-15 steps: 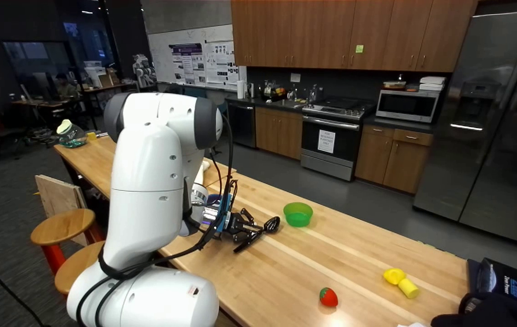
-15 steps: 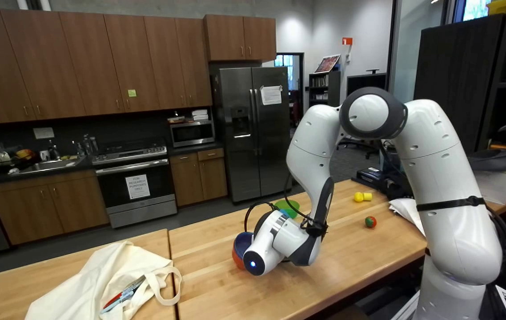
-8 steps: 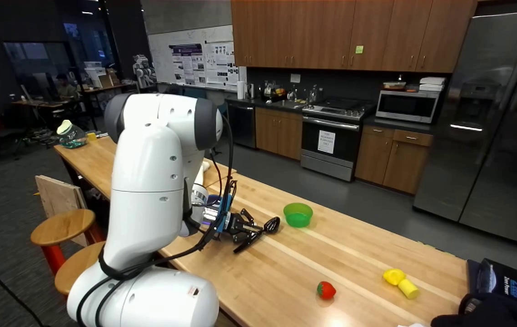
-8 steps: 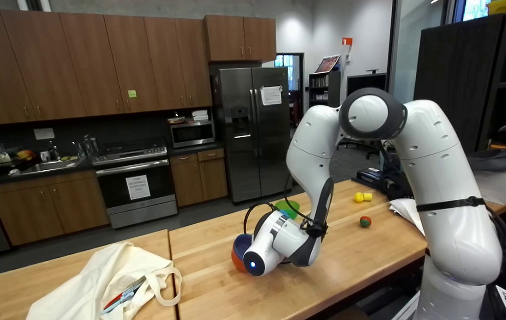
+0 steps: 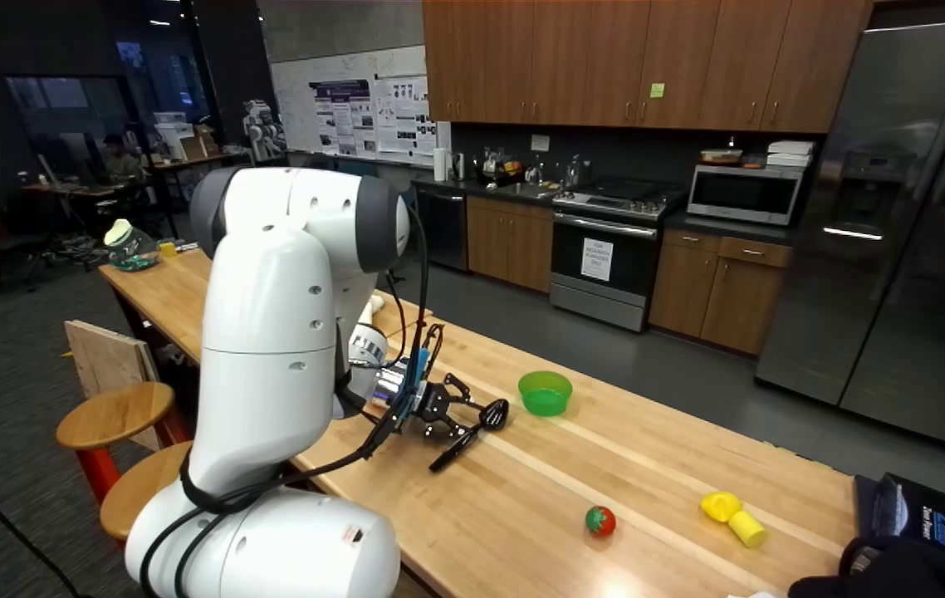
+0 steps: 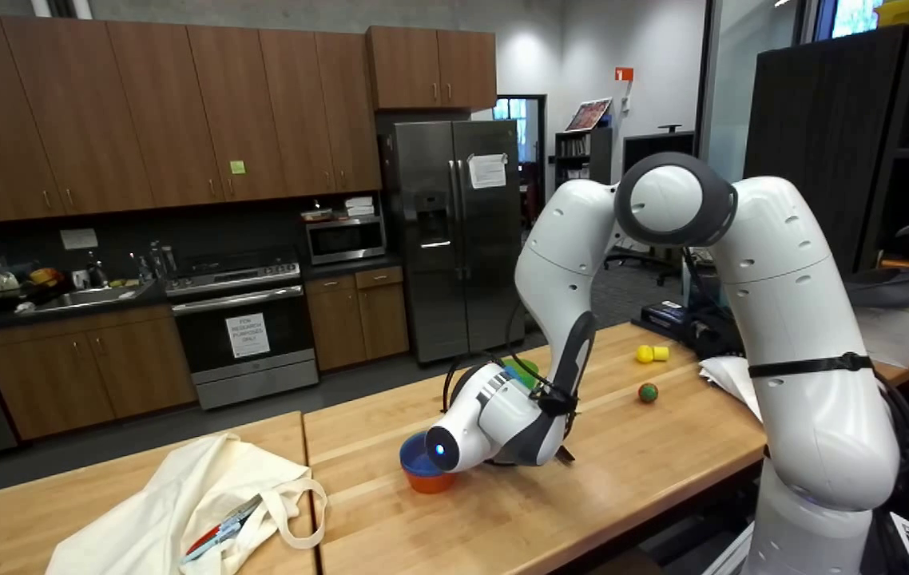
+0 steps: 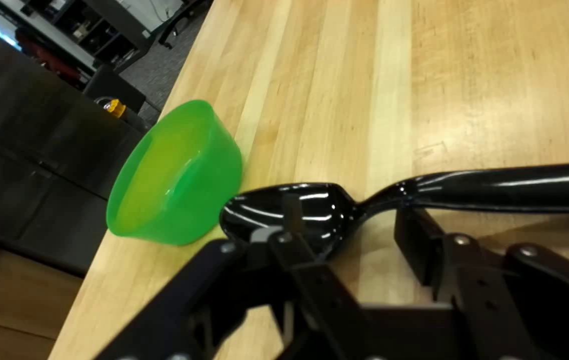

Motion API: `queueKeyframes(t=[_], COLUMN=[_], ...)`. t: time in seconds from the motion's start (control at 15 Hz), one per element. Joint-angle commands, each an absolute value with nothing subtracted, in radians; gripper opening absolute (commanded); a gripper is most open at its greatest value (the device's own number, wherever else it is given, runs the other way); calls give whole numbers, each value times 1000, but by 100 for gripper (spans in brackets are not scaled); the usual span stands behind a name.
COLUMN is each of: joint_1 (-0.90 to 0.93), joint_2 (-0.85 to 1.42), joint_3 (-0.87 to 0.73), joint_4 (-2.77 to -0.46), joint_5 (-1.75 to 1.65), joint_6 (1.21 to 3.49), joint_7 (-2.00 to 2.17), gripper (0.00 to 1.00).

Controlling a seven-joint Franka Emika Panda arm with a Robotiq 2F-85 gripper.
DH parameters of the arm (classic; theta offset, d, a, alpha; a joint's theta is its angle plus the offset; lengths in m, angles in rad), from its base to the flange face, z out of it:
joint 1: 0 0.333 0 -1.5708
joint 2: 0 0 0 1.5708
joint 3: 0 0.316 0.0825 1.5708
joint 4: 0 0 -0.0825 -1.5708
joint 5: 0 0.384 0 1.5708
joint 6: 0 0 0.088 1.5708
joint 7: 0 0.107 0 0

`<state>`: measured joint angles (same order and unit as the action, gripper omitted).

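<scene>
A glossy black spoon [image 7: 504, 187] spans the wrist view just beyond my fingertips; it seems to rest on the wooden table. My gripper [image 7: 350, 212] stands open, its fingers well apart around the spoon's neck. The left finger overlaps the spoon's bowl, and the right finger's tip meets the underside of the handle in this view; whether they touch I cannot tell. Near the spoon's tip is a green bowl [image 7: 214, 175]. In an exterior view the gripper [image 5: 475, 419] is low over the table with the spoon [image 5: 493, 414] at its fingers. The arm hides the jaws in an exterior view.
A toy strawberry [image 5: 601, 522] and a yellow two-part object [image 5: 734, 517] lie farther along the table. Beside the wrist stand blue and orange bowls [image 6: 425, 467]. A cream cloth bag [image 6: 175, 511] lies on the adjoining table, and a black box [image 5: 937, 515] sits at the far end.
My jaws have spread and let go of the spoon's neck. The wrist has shifted slightly, showing more of the blue and orange bowls. The strawberry has rolled a little, its green top now facing differently.
</scene>
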<state>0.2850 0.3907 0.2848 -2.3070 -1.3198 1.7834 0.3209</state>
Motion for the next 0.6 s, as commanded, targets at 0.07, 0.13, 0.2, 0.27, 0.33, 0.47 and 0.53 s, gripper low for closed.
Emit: queueKeyframes(t=[0.07,0.13,0.2,0.27,0.33,0.47,0.53], joint_1=[243,237,233,229,226,220,218], joint_2=[287,270,258,245,234,210,201], joint_3=[277,273,269,266,263,254,253], joint_4=[-2311,-2313,-2311,-2312,-2311,-2312,-2310], joint_5=[-1205,-1194,-1179,-1169,-1159,-1143,-1129], joint_6=[1821,1829,1833,1837,1840,1850,1856], joint_7=[332,335,340,345,346,345,343], gripper=[89,94,93,95,97,92,92])
